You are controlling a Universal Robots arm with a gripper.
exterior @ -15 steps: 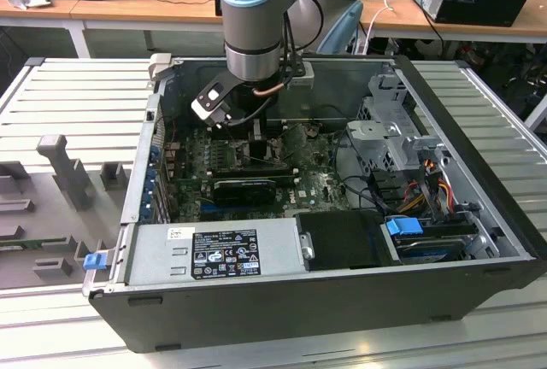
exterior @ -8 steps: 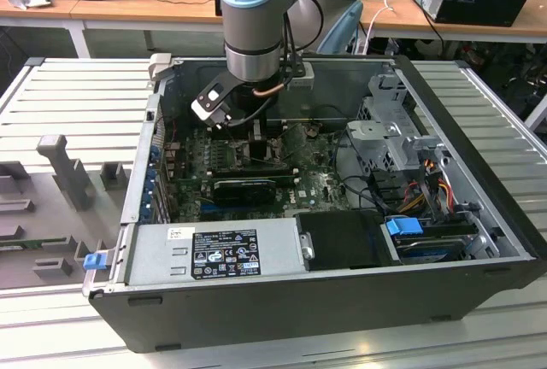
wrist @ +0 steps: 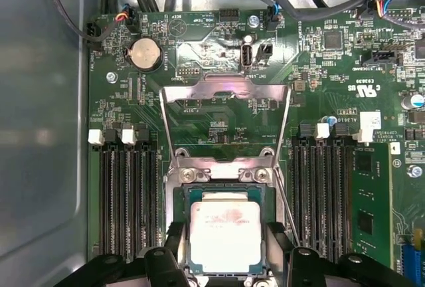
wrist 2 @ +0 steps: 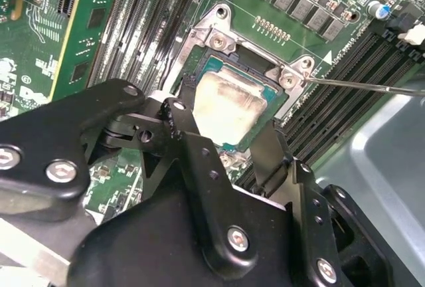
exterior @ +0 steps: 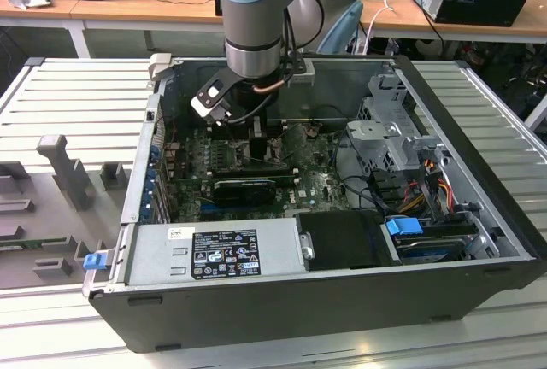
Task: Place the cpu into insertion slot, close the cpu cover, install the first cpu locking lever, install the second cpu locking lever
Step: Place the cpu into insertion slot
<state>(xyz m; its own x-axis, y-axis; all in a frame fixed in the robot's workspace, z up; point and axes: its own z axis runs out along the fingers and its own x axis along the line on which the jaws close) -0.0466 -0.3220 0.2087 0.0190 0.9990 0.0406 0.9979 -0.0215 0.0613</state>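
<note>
tool (wrist 2: 222, 129) at cpu (wrist: 224, 230) | cpu in insertion slot (wrist: 182, 215) | cpu cover (wrist: 226, 89) open

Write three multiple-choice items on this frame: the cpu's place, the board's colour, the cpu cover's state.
1. The cpu is: A held high above the board; B in the insertion slot; C on a memory slot.
2. The circuit board is: A red; B green; C blue.
3. The cpu cover is: A swung open; B shut over the cpu; C bent in half.
Key: B, it lies within the socket's silvery rim; B, green shows all around the socket; A, its frame is swung away, leaving the cpu's face bare.
</note>
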